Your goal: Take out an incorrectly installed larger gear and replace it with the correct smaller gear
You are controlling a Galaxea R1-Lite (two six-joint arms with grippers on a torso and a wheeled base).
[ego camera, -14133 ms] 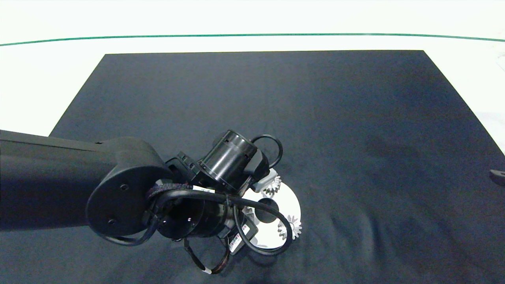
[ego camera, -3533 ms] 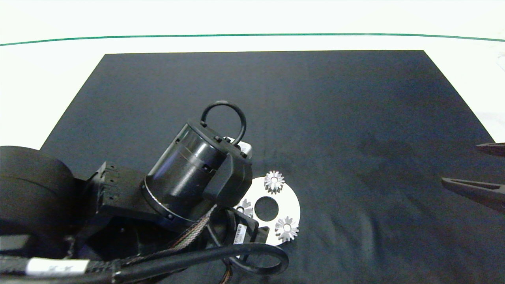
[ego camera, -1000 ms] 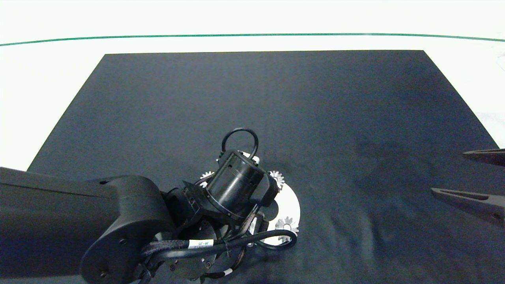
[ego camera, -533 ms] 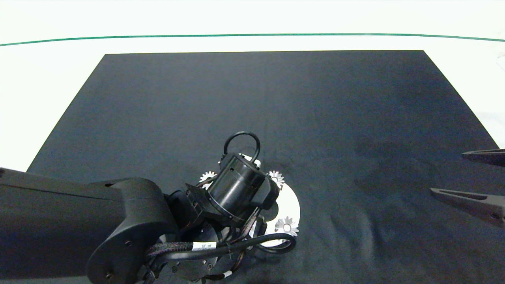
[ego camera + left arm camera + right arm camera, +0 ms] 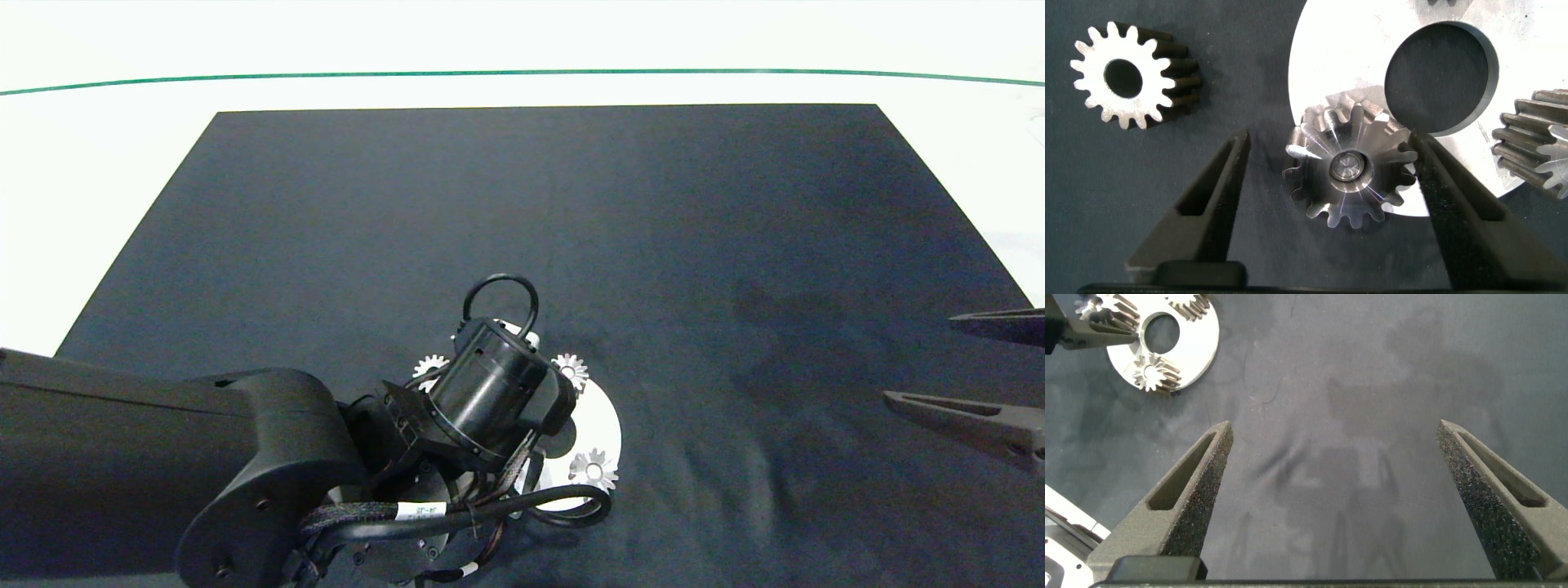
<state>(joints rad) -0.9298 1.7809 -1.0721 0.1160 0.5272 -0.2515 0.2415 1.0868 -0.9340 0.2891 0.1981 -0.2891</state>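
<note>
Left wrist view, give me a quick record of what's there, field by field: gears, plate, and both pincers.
larger gear: on the round plate's edge, between the left pincer's fingers, not gripped
smaller gear: loose on the dark mat, beside the plate
round plate: silver, big centre hole; a third gear sits on it
left pincer: open, fingers either side of the larger gear
right pincer: open, above bare mat, away from the plate
</note>
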